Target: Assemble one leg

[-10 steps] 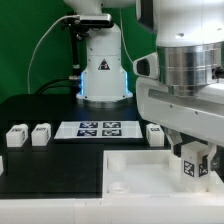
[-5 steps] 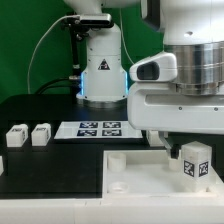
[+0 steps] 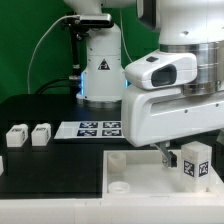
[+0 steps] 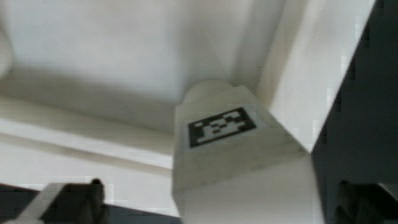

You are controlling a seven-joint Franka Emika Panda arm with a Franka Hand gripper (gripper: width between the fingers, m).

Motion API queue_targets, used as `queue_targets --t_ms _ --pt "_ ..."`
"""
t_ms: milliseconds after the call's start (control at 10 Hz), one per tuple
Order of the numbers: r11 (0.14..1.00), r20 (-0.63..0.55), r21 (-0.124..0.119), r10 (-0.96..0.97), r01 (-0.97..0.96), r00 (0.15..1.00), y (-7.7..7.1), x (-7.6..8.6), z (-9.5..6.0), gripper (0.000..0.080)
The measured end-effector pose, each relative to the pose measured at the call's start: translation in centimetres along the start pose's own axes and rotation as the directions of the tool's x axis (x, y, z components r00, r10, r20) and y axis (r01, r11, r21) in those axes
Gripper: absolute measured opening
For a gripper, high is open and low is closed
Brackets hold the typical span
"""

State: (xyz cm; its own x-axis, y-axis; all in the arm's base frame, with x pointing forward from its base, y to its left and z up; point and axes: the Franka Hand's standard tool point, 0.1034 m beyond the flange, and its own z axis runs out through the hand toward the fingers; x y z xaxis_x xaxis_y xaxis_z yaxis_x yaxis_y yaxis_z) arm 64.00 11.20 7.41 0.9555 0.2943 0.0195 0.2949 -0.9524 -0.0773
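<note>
- Gripper (image 4: 199, 205) fingers are seen spread, one on each side of the leg (image 4: 240, 150), gripping nothing.
- Leg (image 3: 195, 162) is shown standing on the tray (image 3: 130, 165).
- Risk: an off-centre closure could tip it.

Several legs (image 3: 195, 160) (image 3: 41, 134) (image 3: 16, 137), one tray (image 3: 130, 170), one marker board (image 3: 97, 128).

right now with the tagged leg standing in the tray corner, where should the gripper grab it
Grip the leg on two opposite side faces, coming straight down from above. It stands upright on the tray close to the rim, so only the top is open. The gripper fingers already sit either side of it, apparently not closed.
</note>
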Motion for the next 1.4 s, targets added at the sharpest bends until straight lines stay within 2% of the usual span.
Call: queue_targets --t_ms 300,500,600,700,900,1000,1200,1400 --pt "1.000 0.000 0.000 0.002 -0.002 1.000 0.0 0.0 0.0 0.0649" --pt "1.000 0.000 0.000 0.002 -0.002 1.000 0.0 0.0 0.0 0.0383" --pt "1.000 -0.001 0.000 0.002 -0.002 1.000 0.0 0.0 0.0 0.0383" --pt "1.000 -0.001 0.000 0.022 -0.022 1.000 0.0 0.0 0.0 0.0291" --pt "0.997 -0.006 -0.001 0.075 -0.075 0.997 0.1 0.1 0.0 0.0291" --pt "0.973 -0.016 0.000 0.230 -0.230 0.973 0.2 0.1 0.1 0.0291" --pt "0.884 -0.017 0.000 0.468 -0.468 0.883 0.2 0.1 0.0 0.0291" --pt "0.749 -0.014 -0.007 0.663 -0.663 0.749 1.1 -0.1 0.0 0.0294"
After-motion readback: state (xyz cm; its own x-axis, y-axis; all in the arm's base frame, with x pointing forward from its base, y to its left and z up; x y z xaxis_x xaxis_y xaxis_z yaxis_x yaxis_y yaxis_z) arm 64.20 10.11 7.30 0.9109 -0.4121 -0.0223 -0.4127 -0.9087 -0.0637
